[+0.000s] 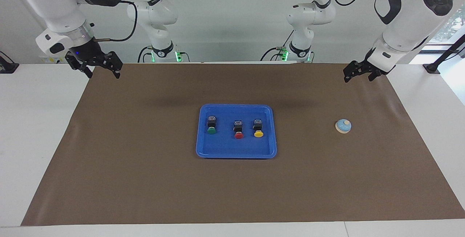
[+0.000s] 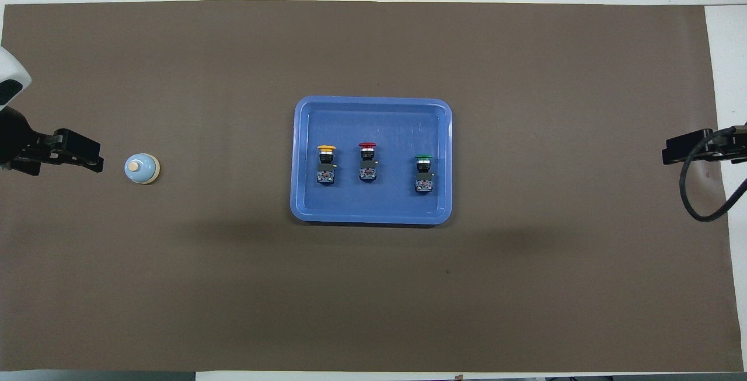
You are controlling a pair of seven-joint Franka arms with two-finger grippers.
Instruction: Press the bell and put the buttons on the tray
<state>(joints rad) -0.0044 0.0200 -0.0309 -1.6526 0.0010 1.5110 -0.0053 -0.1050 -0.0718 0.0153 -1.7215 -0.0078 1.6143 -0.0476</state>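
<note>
While three boxy round-capped buttons (image 1: 238, 129) lie in glossy rounded tray (image 1: 218, 151), domed bell (image 1: 343, 126) apart

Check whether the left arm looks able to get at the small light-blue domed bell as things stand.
Probably yes. The left gripper hangs open over the brown mat, and the light-blue domed bell stands alone at that arm's end, with nothing between them.
</note>
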